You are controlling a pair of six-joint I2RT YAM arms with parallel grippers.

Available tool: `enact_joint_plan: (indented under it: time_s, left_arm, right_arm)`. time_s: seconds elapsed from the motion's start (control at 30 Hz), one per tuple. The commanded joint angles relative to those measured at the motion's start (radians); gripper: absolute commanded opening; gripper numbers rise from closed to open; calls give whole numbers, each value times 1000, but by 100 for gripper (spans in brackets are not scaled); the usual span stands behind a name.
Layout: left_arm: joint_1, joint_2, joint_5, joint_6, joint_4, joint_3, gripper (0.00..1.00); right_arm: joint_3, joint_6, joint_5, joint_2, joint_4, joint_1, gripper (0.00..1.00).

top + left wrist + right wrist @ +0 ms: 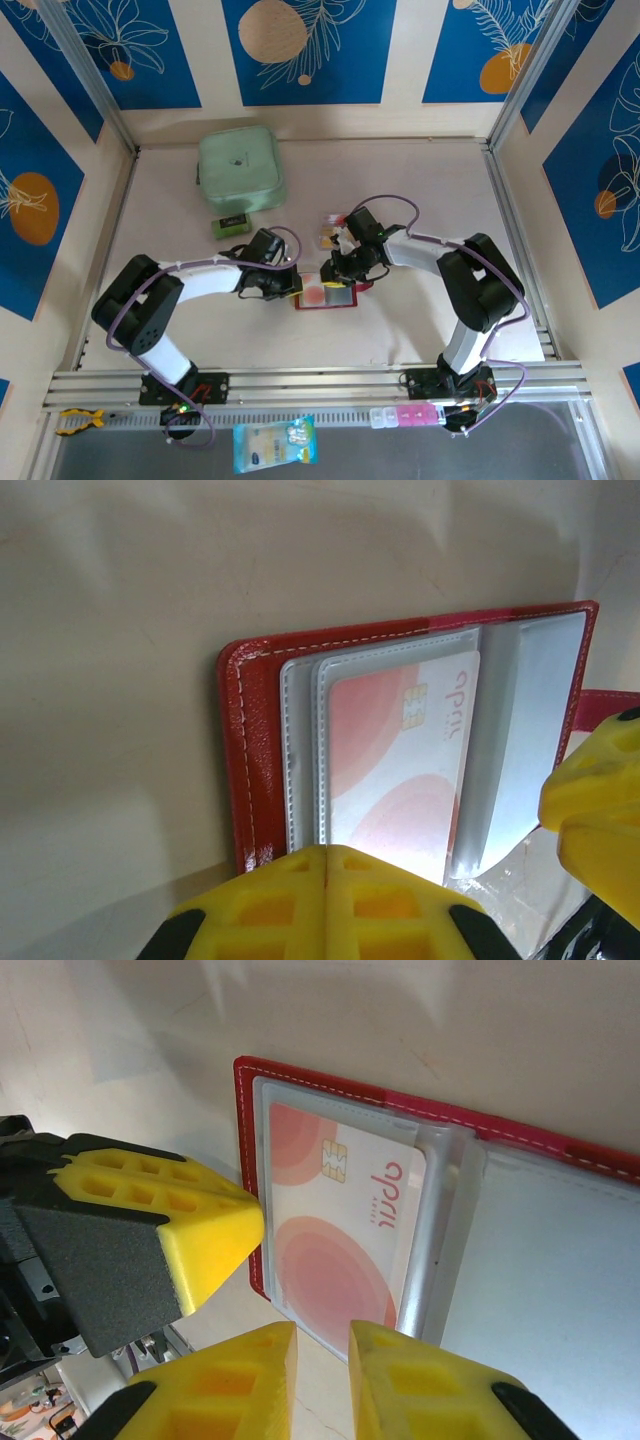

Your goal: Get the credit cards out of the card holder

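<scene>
Card holder (250, 770) looks glossy leather, sleeves (525, 730) clear plastic

Card holder (520, 1240) cut off at right edge; small cards (327, 236) indistinct.

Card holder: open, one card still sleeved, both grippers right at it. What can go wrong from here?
1. The right gripper, jaws partly open at the sleeve's rim, may pinch the clear sleeve along with the card and drag the card holder instead of sliding the card out.
2. The left gripper, shut at the holder's rim, sits close beside it, so the fingers could collide.
</scene>
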Motion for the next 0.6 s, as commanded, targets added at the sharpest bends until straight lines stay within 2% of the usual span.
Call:
enact_joint_plan:
  time_s: [0.0,0.57]
  left_arm:
    - [10,19,14,18,9,-16,0]
    - [12,25,10,19,6,-21,0]
  right_arm:
    - [25,3,-11,16,-29,8,22]
    - [38,3,-18,68,-13,24,24]
